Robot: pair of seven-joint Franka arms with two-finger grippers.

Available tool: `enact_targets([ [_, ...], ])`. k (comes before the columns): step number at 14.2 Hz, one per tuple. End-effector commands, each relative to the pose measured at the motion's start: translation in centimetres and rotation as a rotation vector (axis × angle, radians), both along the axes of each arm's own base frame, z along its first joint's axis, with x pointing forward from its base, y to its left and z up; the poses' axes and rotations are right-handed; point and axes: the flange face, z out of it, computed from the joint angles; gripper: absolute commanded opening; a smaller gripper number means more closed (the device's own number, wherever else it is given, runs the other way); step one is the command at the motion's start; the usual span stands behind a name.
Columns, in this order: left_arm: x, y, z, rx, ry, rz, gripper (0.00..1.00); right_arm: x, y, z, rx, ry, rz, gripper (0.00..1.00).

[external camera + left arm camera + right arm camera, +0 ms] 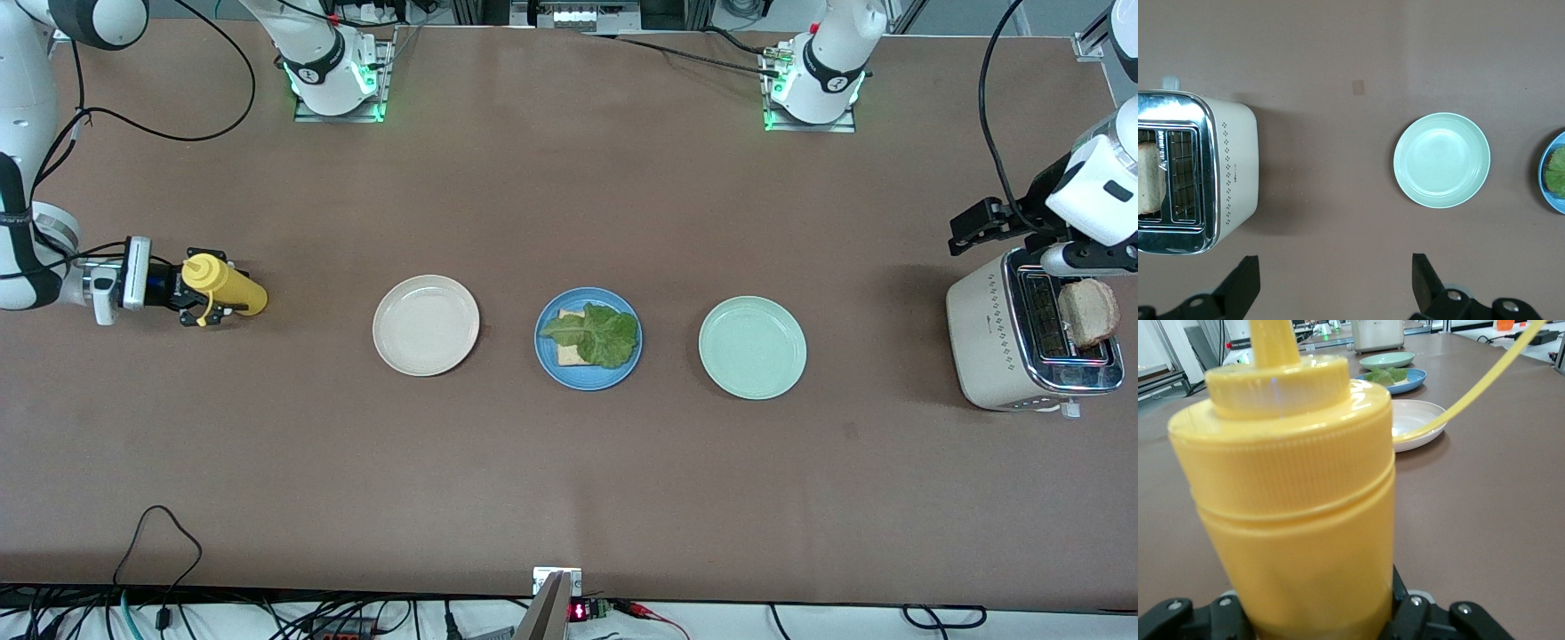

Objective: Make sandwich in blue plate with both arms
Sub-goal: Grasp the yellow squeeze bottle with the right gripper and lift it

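Blue plate (588,377), lettuce (597,333) lengthwise toward the arms' ends over bread (566,354)

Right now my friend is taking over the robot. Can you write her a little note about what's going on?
Right gripper: at the right arm's end of the table, fingers around the yellow squeeze bottle; whether the grip is firm can't be told.
Left gripper: open, empty, over the toaster at the left arm's end.
Blue plate: mid-table between the cream plate and the mint plate.
Done: one bread slice with lettuce on it lies in the blue plate.
Left: the top slice; a piece of bread stands in the toaster slot.
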Motion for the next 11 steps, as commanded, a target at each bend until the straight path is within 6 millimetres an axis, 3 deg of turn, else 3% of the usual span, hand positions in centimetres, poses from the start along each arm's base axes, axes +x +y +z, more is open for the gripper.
enact_targets([
  [1, -0.4, 0.1, 1.1, -0.007, -0.006, -0.001, 1.00, 3.2, 3.3, 3.6, -0.074, -0.030, 0.012, 0.00],
  [3, -0.4, 0.2, 1.0, -0.011, -0.007, 0.001, 1.00, 5.1, 5.5, 7.3, -0.175, 0.009, 0.014, 0.00],
  [6, -0.4, 0.3, 0.9, -0.011, -0.006, 0.003, 1.00, 7.8, 10.4, 14.4, -0.368, 0.031, 0.009, 0.00],
  [8, -0.4, 0.3, 0.9, -0.009, -0.006, 0.002, 1.00, 8.5, 14.1, 18.8, -0.489, 0.056, -0.023, 0.00],
  [11, -0.4, 0.2, 1.0, -0.008, -0.007, 0.001, 1.00, 8.8, 21.8, 23.4, -0.648, 0.109, -0.068, 0.00],
])
